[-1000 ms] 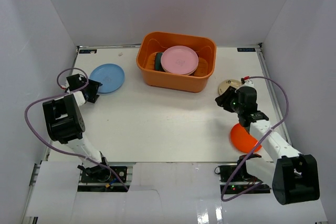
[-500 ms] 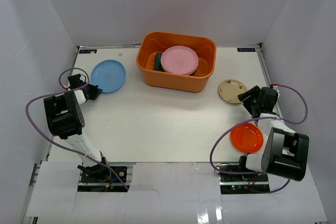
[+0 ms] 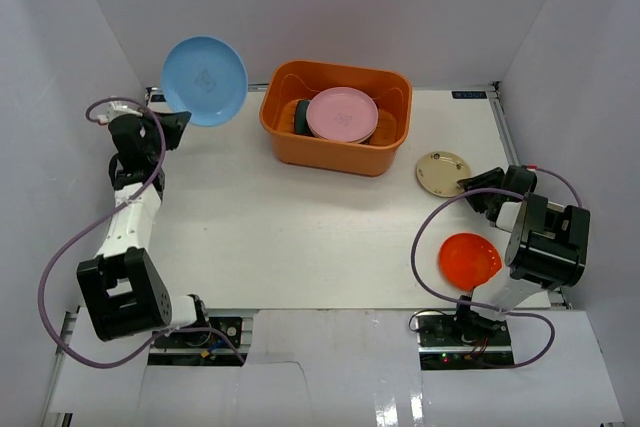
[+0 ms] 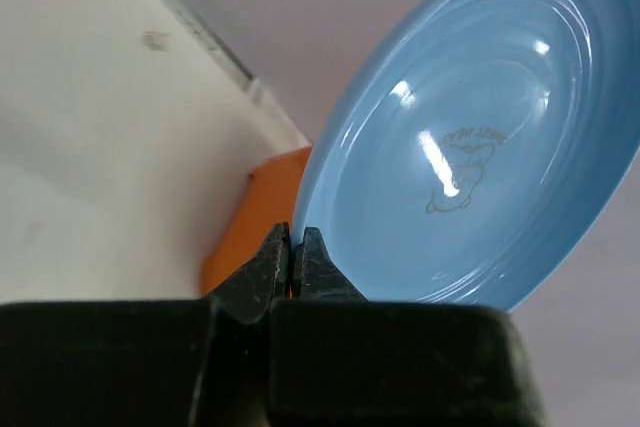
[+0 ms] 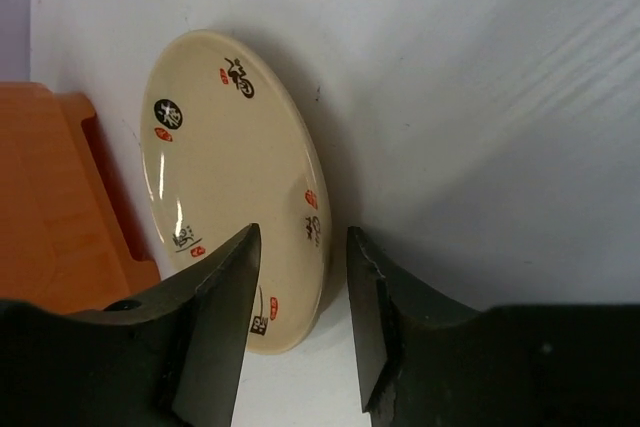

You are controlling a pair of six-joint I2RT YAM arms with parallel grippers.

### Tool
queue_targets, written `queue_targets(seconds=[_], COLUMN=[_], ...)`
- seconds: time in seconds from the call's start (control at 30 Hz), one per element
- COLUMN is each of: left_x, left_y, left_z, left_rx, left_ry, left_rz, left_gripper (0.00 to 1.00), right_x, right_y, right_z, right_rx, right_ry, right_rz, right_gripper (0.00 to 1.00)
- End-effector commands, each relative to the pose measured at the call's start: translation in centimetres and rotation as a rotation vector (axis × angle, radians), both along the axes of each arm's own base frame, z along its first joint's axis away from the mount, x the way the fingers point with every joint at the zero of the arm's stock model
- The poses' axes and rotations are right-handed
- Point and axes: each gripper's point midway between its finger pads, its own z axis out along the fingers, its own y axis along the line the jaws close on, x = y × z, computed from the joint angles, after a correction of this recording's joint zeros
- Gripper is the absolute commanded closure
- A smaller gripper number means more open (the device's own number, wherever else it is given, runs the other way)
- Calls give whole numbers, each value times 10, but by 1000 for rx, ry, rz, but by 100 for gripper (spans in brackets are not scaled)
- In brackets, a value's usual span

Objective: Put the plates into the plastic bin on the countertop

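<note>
Left jaws pinch the rim of the round blue plastic plate (image 3: 204, 80), which is held aloft over the far-left corner of the white surface (image 3: 300, 227). It hangs just left of the large orange plastic bin (image 3: 335, 152) and apart from it. The plate is round, so it has no long axis. Its disc stands steeply tilted, pinched edge lowest, hollow printed face turned toward the left wrist camera. Judged risks:

1. The hold is on 1 thin edge only, so a quick swing may make the plate pivot or slip out.
2. A low carry may knock it against the bin's rolled rim.
3. A tilted release may send it sliding off the round pink plate (image 3: 341, 113) already inside.

Right jaws are spread about the near rim of the round cream plate with dark and red marks (image 5: 230, 182), which lies flat on the surface right of the bin. Contact cannot be told. Closing off-centre may skid it away. The round orange plate (image 3: 469, 259) lies near the right arm's base.
</note>
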Motion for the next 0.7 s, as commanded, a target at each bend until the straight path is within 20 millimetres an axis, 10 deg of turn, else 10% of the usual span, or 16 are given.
queue_targets(seconds=[0.0, 0.17, 0.4, 0.63, 0.67], left_x=[4, 24, 56, 87, 92], left_y=[-41, -136, -221, -272, -278], left_z=[51, 89, 65, 41, 10], left_rx=[50, 170, 254, 406, 436], left_ry=[-109, -138, -28, 33, 111], left_rz=[-123, -331, -502, -537, -553], left_gripper=[100, 100, 100, 100, 100], right_x=[22, 25, 26, 23, 24], right_y=[7, 10, 13, 2, 1], right_z=[16, 9, 32, 122, 137], right_rx=[67, 117, 149, 32, 19], right_ry=[-91, -92, -178, -393, -427], right_rz=[24, 17, -1, -45, -38], right_gripper=[55, 71, 92, 92, 92])
